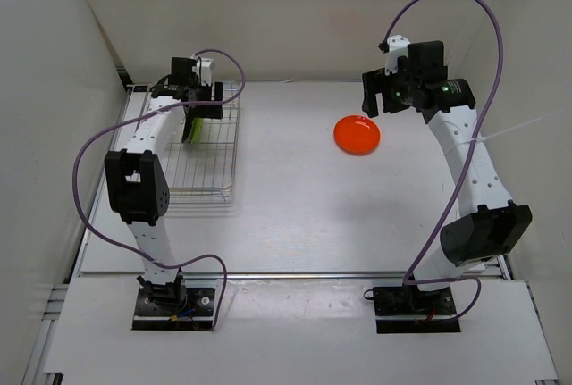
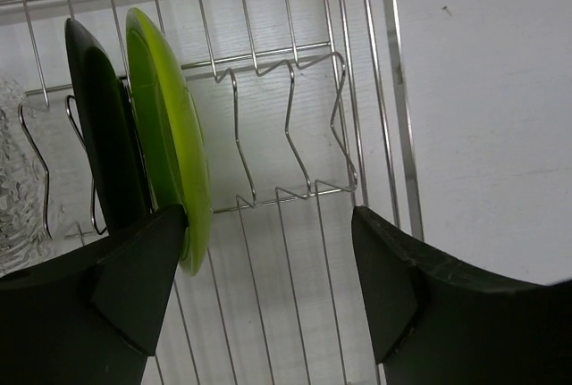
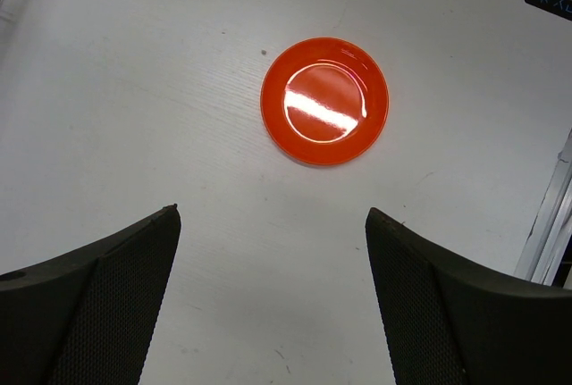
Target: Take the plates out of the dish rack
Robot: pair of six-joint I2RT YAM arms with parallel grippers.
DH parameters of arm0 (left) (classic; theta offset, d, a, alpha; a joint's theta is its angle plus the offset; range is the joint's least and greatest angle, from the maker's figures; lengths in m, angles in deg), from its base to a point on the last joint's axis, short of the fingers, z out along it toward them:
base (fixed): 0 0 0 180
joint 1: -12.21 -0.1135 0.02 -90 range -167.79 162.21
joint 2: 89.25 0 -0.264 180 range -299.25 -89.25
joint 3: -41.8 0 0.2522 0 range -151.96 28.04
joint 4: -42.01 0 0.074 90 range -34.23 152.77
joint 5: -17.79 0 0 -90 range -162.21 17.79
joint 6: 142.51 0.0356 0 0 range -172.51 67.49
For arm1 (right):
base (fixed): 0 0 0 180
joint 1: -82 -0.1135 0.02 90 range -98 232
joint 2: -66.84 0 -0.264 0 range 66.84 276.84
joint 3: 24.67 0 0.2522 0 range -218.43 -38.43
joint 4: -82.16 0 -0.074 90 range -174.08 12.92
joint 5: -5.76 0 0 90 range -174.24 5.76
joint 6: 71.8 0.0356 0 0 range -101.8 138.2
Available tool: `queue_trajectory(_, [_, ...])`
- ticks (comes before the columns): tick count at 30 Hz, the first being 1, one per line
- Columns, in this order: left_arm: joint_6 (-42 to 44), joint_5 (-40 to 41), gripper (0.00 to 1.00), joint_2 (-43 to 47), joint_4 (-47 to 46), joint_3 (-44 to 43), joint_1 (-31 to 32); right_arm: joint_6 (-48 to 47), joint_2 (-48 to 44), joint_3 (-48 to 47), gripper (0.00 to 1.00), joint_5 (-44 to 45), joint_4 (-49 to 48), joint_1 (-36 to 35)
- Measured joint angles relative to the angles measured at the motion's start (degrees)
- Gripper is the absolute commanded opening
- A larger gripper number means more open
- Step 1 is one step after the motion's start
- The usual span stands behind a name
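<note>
The silver wire dish rack [image 1: 207, 171] stands at the table's back left. Three plates stand on edge in its slots: a lime green plate [image 2: 170, 144], a glossy black plate [image 2: 103, 126] to its left, and a clear textured plate [image 2: 18, 179] at the frame's edge. My left gripper [image 2: 268, 215] hangs open over the rack, its left finger overlapping the green plate's lower rim, with part of that rim and rack wires between the fingers. The orange plate [image 3: 324, 101] lies flat on the table. My right gripper [image 3: 273, 211] is open and empty, high above the table.
White walls close in the table at the back and left. Empty wire slots [image 2: 295, 126] lie to the right of the green plate. A metal frame edge [image 3: 550, 215] runs along the table's right side. Purple cables [image 1: 89, 148] loop off both arms.
</note>
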Motion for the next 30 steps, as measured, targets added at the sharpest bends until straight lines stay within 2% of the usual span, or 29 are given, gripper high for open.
queue_trajectory(4, [-0.07,0.42,0.83,-1.57,0.04,-0.04,-0.15,0.04,-0.02,0.00,0.87,-0.09,0.00,0.00])
queue_trajectory(7, [-0.17,0.57,0.77,-2.29,0.09,-0.04,-0.15,0.07,-0.02,0.00,0.87,-0.07,0.00,0.00])
queue_trajectory(16, [-0.13,1.22,0.77,-2.49,0.09,-0.26,-0.22,0.17,-0.13,0.85,0.87,-0.07,0.04,0.00])
queue_trajectory(18, [-0.13,1.22,0.74,-2.49,0.09,-0.31,-0.24,0.17,-0.15,0.85,0.87,-0.07,0.02,0.00])
queue_trajectory(21, [0.15,1.60,0.61,-2.49,0.09,-0.33,-0.42,0.22,-0.20,1.07,0.87,-0.07,-0.02,0.00])
queue_trajectory(22, [0.28,1.73,0.53,-2.49,0.09,-0.33,-0.46,0.26,-0.24,1.29,0.87,-0.07,0.02,0.00])
queue_trajectory(30, [0.70,2.10,0.53,-2.47,0.09,-0.33,-1.36,0.72,-0.28,1.88,0.87,-0.11,0.02,0.00])
